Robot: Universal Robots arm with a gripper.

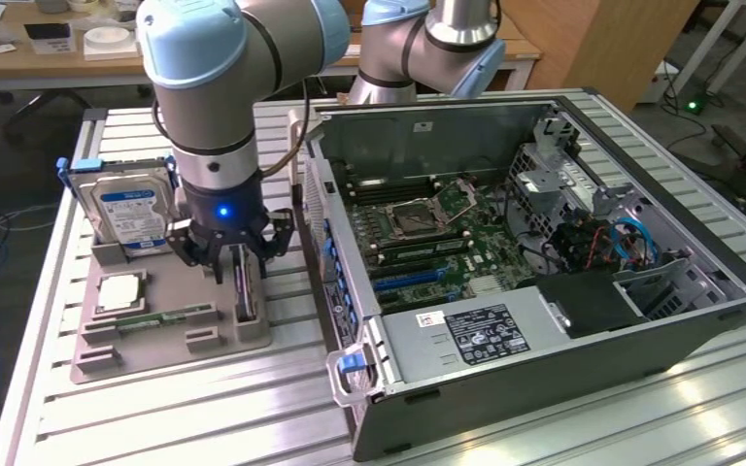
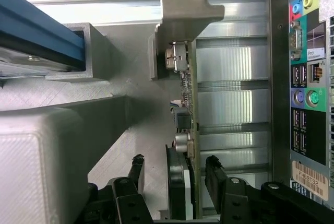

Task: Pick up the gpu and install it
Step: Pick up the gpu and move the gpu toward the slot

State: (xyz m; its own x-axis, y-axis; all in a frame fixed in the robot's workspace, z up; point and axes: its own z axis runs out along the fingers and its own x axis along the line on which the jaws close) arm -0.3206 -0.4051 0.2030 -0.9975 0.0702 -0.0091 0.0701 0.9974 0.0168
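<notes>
The exterior view is bright and even, lit from above. The aluminium table (image 1: 697, 408) gives white glare at the exterior view's lower right, and the open computer case (image 1: 542, 388) holds soft shadow inside. A blue light (image 1: 222, 210) glows on the arm (image 1: 218, 87). In the wrist view the far background burns out to white, and the near grey holder block (image 2: 36, 172) is out of focus.

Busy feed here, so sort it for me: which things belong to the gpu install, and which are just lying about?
In the job: gpu, standing on edge in the grey holder; end effector, open, a finger on either side of it; open computer case.
Lying about: hard drive, processor chip, memory stick, all in the same holder.
</notes>
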